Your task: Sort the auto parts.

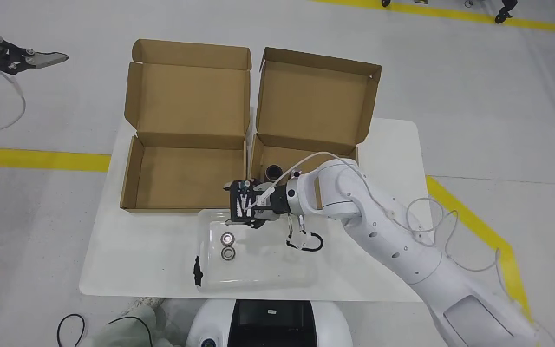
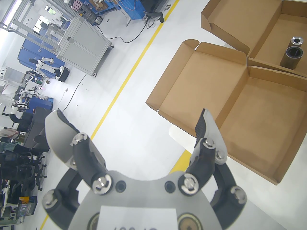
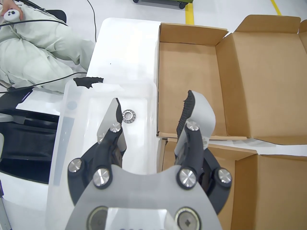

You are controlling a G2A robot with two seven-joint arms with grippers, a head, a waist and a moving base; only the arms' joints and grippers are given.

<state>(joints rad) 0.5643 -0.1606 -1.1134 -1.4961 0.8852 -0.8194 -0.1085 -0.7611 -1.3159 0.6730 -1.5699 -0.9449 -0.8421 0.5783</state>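
Right gripper (image 3: 153, 104) is spread wide with nothing in it, hanging over the far edge of the tray (image 1: 269, 260), just beside the left box (image 3: 189, 77). A bearing (image 1: 228, 236) and another bearing (image 1: 229, 252) lie in the tray. The right box (image 2: 268, 39) holds a dark cylinder (image 2: 292, 57) touching a silver cylinder (image 2: 297, 41). Left gripper (image 2: 130, 118) is also wide and empty, out over the floor, well apart from the table (image 1: 381, 173).

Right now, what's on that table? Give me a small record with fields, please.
Empty box: open, nothing inside
Second box: open, holds dark cylinder, silver cylinder
Clear tray: holds two bearings
Right gripper: open, above the tray
Left gripper: open, over the floor beside the table
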